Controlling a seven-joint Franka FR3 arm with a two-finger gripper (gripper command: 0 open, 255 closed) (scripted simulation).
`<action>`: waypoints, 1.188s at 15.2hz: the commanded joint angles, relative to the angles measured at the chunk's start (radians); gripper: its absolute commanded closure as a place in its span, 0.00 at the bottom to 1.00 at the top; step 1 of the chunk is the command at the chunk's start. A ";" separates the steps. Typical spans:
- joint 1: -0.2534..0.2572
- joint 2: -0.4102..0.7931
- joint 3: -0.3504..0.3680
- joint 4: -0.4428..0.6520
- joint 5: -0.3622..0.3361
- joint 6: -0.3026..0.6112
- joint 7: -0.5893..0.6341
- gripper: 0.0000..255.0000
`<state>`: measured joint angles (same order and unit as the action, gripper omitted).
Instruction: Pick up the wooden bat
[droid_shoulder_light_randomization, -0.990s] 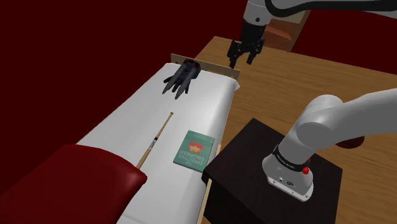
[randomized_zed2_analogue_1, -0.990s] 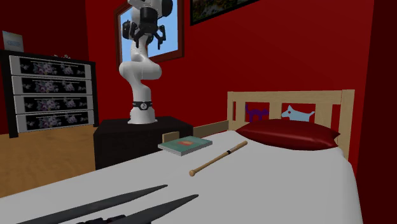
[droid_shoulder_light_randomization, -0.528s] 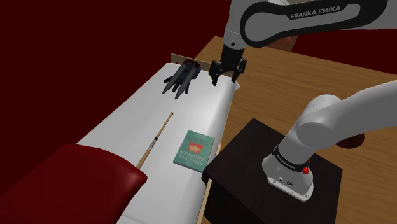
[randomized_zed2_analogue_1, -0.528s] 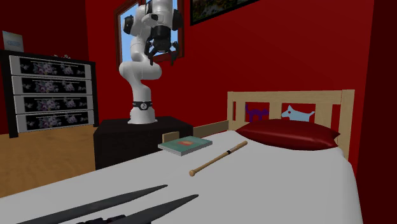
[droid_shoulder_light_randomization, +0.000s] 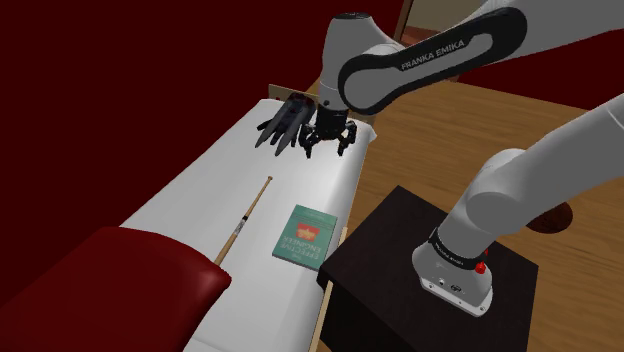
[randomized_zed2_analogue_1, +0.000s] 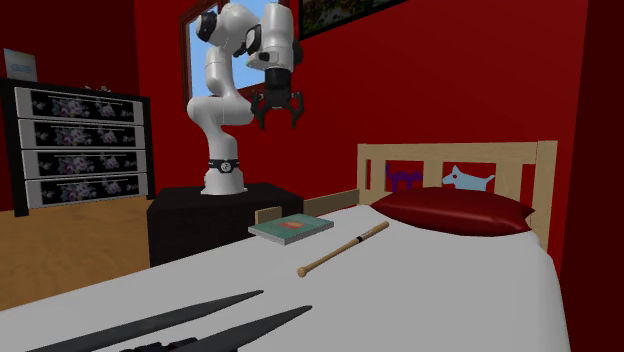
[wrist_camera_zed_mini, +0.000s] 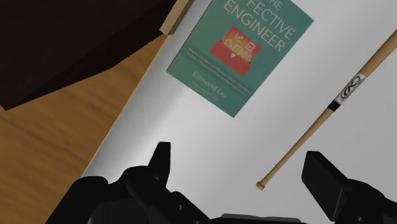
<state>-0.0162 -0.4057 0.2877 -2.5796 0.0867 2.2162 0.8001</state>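
The wooden bat (droid_shoulder_light_randomization: 245, 218) is slim and pale with a dark band, and lies lengthwise on the white bed (droid_shoulder_light_randomization: 190, 190) beside a teal book (droid_shoulder_light_randomization: 303, 235). In the second exterior view the bat (randomized_zed2_analogue_1: 345, 247) points toward the red pillow. My gripper (droid_shoulder_light_randomization: 328, 140) hangs open in the air over the foot end of the bed, well above the sheet and apart from the bat. From the second exterior view the gripper (randomized_zed2_analogue_1: 277, 112) is high above the bed. In the wrist view the bat (wrist_camera_zed_mini: 331, 108) runs past my right finger (wrist_camera_zed_mini: 327, 178), its knob end between the spread fingers of the gripper (wrist_camera_zed_mini: 240, 156).
A dark spiky object (droid_shoulder_light_randomization: 285, 122) lies at the bed's foot, close beside the gripper. The red pillow (droid_shoulder_light_randomization: 110, 290) and wooden headboard (randomized_zed2_analogue_1: 540, 170) close the other end. The black stand (droid_shoulder_light_randomization: 430, 270) stands by the bed on a wooden floor (droid_shoulder_light_randomization: 480, 130). A dresser (randomized_zed2_analogue_1: 75, 145) is against the wall.
The arm has swung from beyond the bed's foot to over the bed, toward the shoulder view's left and lower. The gripper stays open. Bat and book have not moved.
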 joint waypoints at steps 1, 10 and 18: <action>-0.007 0.082 0.034 0.014 -0.002 0.067 0.072 0.00; -0.029 0.472 0.126 0.161 -0.155 0.285 0.438 0.00; 0.075 0.817 0.047 0.392 -0.325 0.375 0.739 0.00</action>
<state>0.0403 0.3683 0.3484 -2.2180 -0.2217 2.5802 1.5010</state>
